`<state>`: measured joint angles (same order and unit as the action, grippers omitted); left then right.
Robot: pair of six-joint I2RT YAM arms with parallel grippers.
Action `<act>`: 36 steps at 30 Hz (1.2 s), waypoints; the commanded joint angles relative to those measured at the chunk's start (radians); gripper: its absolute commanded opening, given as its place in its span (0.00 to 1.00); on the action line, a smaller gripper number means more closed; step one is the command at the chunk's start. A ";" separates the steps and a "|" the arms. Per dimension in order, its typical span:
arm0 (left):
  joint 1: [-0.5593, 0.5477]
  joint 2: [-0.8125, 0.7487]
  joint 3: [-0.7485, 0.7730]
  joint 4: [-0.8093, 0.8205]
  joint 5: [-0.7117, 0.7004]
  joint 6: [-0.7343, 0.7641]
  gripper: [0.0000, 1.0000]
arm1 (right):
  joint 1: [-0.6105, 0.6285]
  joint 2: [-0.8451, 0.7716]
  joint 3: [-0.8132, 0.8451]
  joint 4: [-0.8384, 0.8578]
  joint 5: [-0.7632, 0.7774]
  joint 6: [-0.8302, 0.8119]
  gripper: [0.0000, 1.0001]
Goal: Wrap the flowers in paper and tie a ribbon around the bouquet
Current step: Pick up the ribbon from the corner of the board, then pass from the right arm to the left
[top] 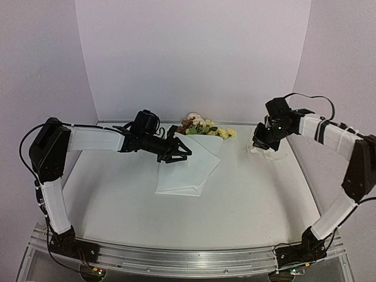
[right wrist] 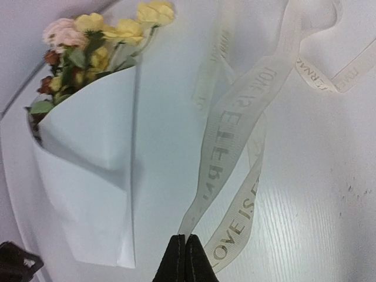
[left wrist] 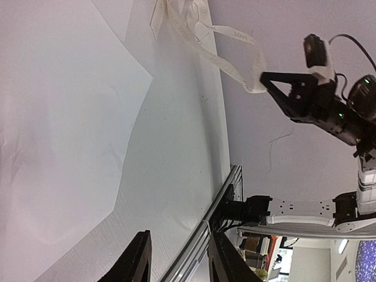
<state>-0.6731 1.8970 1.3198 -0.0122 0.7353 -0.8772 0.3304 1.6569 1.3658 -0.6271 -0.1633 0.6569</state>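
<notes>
Your right gripper (right wrist: 185,241) is clamped on the ribbon (right wrist: 235,135). It looks light, floppy and probably slippery, so pinch its flat width firmly. The left gripper (left wrist: 178,249) stands apart.

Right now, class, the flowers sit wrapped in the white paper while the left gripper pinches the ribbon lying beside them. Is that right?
Not quite: it is the right gripper that pinches the ribbon, not the left one. The right wrist view shows it shut on the strip. The flowers do sit wrapped in the white paper, with the ribbon beside them.

White paper (right wrist: 88,176), yellow and pink flowers (right wrist: 100,35), cream ribbon (right wrist: 234,124) with printed lettering
</notes>
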 commanded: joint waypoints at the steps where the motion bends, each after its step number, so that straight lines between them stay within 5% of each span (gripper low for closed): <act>1: -0.003 -0.124 -0.055 0.089 0.027 0.074 0.38 | 0.066 -0.247 -0.115 -0.031 0.037 0.025 0.00; 14: -0.185 -0.240 -0.091 0.221 0.040 0.312 0.46 | 0.201 -0.643 -0.182 -0.077 -0.172 0.036 0.00; 24: -0.322 -0.116 0.080 0.235 -0.103 0.516 0.66 | 0.268 -0.621 -0.106 -0.040 -0.219 0.167 0.00; 36: -0.372 0.054 0.065 0.378 -0.304 0.541 0.74 | 0.271 -0.624 0.024 -0.037 -0.207 0.273 0.00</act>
<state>-1.0455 1.9125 1.3839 0.2787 0.5071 -0.3655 0.5964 1.0425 1.3302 -0.6966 -0.3734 0.8867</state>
